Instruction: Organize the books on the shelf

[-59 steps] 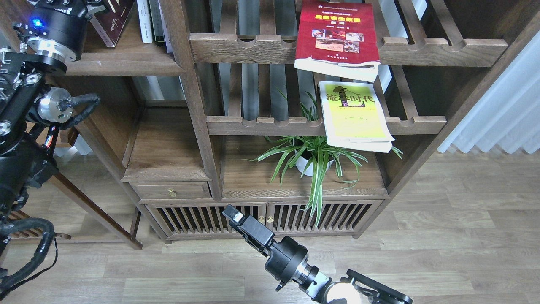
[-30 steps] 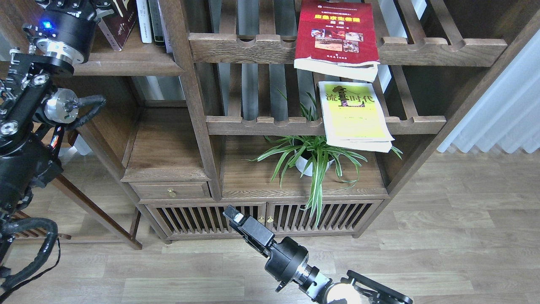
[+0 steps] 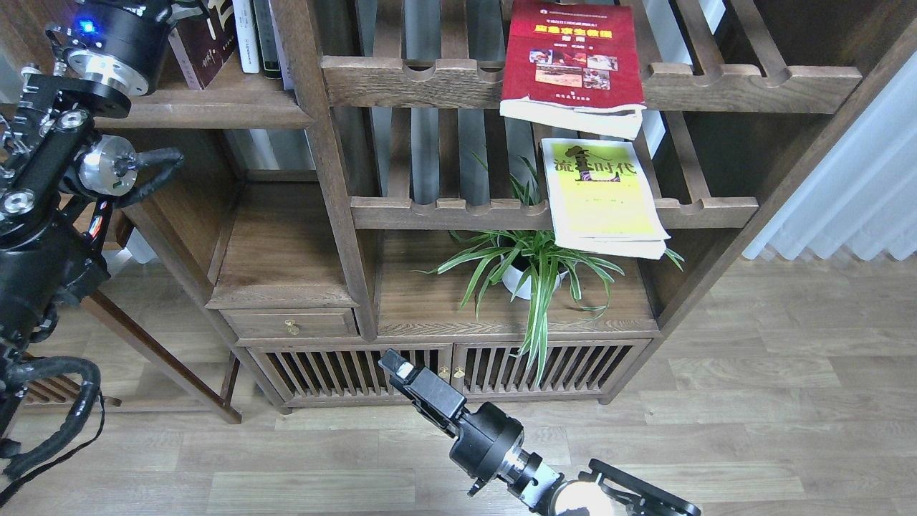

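Observation:
The dark maroon book (image 3: 204, 44) with white characters stands nearly upright on the solid dark-brown shelf (image 3: 229, 113) at the top left, beside slim volumes. My left gripper (image 3: 175, 10) is at the book's left side by the top edge, apparently shut on it; its fingers are mostly cut off. The red book (image 3: 569, 57) lies flat on the upper slatted rack. The yellow-green and white book (image 3: 602, 192) lies flat on the lower slatted rack, overhanging its front. My right gripper (image 3: 396, 364) hovers low in front of the cabinet doors, empty; its fingers cannot be told apart.
Slim white and dark-spined volumes (image 3: 254, 36) stand right of the maroon book. A thick post (image 3: 315, 107) divides the shelf from the slatted racks (image 3: 430, 79). A potted spider plant (image 3: 530, 272) sits under the yellow-green book. A drawer (image 3: 290, 324) and slatted doors (image 3: 544, 369) are below.
My left gripper has moved right and slightly up along the shelf. The maroon book moved with it, turning from tilted to nearly upright, closer to the slim volumes. The right arm has not moved.

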### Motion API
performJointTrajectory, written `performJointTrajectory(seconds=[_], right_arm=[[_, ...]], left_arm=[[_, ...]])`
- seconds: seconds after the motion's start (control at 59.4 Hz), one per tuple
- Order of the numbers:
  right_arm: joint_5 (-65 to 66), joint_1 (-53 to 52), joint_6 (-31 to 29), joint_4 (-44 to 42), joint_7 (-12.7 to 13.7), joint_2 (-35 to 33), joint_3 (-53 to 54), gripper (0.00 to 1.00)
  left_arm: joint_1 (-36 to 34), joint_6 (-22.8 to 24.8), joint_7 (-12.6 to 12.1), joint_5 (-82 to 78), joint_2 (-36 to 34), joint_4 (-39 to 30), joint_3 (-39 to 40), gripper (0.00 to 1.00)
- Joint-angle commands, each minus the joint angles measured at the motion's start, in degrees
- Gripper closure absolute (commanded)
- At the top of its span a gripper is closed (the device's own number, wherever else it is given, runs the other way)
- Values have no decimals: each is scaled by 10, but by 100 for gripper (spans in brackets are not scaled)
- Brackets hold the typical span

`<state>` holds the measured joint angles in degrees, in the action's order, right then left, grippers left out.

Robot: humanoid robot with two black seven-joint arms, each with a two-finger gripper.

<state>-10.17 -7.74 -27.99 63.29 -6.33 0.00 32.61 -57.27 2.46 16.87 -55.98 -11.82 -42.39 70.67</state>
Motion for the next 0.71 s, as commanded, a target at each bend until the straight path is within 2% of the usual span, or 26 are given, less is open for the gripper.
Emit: performJointTrajectory(seconds=[0.0, 0.69], right_arm=[[1, 0, 0, 0, 0, 0, 0, 5], [1, -2, 0, -6, 0, 0, 4, 3]], left_arm=[[-7, 0, -1, 0, 5, -1, 0, 65], [-82, -3, -1, 1, 19, -1, 3, 63]])
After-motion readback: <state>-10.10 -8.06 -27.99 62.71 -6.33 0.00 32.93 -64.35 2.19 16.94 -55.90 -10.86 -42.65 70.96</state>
